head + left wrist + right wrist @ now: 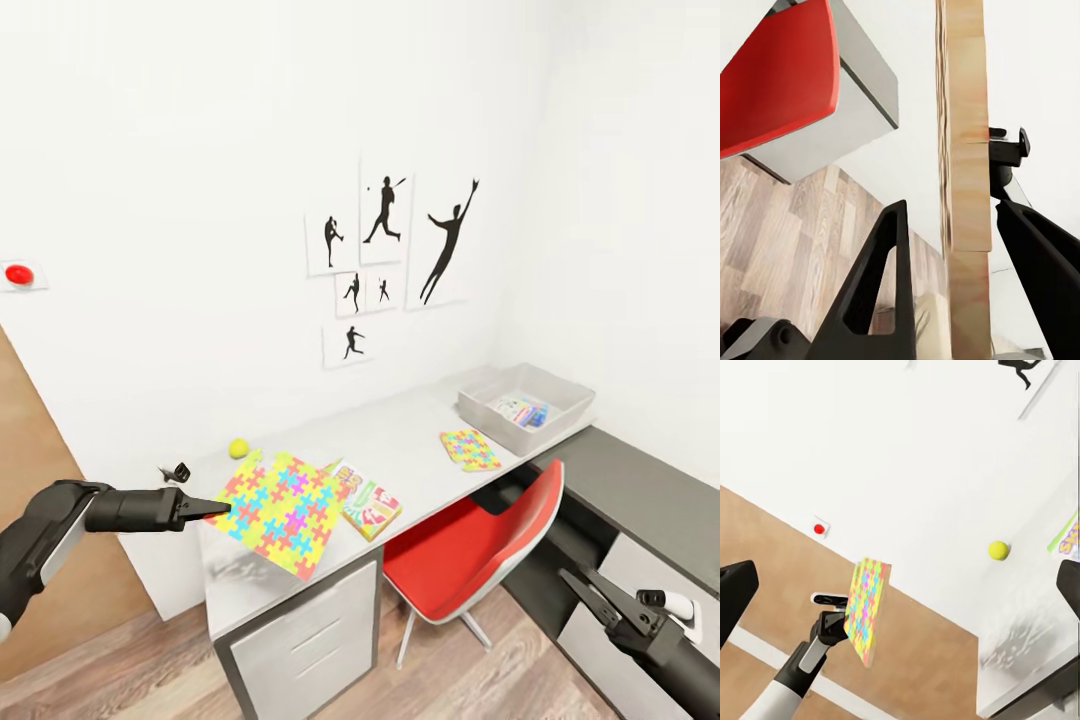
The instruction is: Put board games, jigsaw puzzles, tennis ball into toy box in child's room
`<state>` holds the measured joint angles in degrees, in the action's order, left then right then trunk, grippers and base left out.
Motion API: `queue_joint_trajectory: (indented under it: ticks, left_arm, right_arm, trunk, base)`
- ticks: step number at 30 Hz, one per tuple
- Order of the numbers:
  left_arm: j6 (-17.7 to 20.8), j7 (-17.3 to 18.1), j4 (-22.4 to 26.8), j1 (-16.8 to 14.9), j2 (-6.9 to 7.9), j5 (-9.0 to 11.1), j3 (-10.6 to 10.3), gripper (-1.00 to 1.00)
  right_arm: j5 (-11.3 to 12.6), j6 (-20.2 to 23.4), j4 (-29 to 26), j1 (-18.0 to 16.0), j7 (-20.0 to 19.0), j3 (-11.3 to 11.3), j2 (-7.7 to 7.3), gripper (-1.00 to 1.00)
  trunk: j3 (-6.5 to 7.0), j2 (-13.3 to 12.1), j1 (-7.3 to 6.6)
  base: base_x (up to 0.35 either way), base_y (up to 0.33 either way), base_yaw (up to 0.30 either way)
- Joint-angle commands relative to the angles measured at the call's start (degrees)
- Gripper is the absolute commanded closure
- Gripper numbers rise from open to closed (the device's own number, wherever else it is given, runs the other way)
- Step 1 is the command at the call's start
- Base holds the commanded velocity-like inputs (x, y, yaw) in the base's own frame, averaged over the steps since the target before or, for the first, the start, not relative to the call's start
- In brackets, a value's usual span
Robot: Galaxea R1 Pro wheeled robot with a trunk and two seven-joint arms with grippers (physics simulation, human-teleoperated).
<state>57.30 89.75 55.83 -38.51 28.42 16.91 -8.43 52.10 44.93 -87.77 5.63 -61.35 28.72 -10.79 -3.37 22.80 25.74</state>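
Observation:
My left gripper (212, 508) is shut on one edge of a jigsaw puzzle (278, 514), a slab of yellow, pink, green and blue pieces held tilted just above the left end of the table (400, 435). In the left wrist view the slab (967, 187) stands edge-on between the fingers (881, 285). A second puzzle (470, 449) lies flat near the toy box (570, 400), which holds a game box (520, 411). The tennis ball (238, 447) rests by the wall. A board game (368, 503) lies beside the held puzzle. My right gripper (580, 582) hangs open, low at the right.
A red chair (470, 545) is tucked at the table's front, above the wood floor. A drawer unit (310, 635) sits under the table's left end. A dark grey cabinet (640, 500) runs along the right wall. Sports posters (385, 250) and a red knob (18, 272) hang on the wall.

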Motion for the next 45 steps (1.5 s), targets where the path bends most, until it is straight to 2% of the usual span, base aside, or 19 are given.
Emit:
queue_joint_trajectory:
  ticks: [1, 45]
  left_arm:
    - [0.6, 0.25, -0.02, -0.07, 0.06, 0.06, -0.19, 1.0]
    - [0.54, 0.25, -0.02, -0.07, 0.07, 0.06, -0.1, 1.0]
  right_arm:
    - [0.28, 0.33, -0.04, 0.0, 0.07, 0.01, -0.02, -1.0]
    - [0.25, 0.55, 1.6, 0.0, 0.43, 0.21, -0.13, -1.0]
  trunk:
    - [-0.04, 0.12, 0.04]
    - [3.42, 0.12, 0.04]
  base:
    - [0.0, 0.0, -0.189]
    - [0.0, 0.0, -0.193]
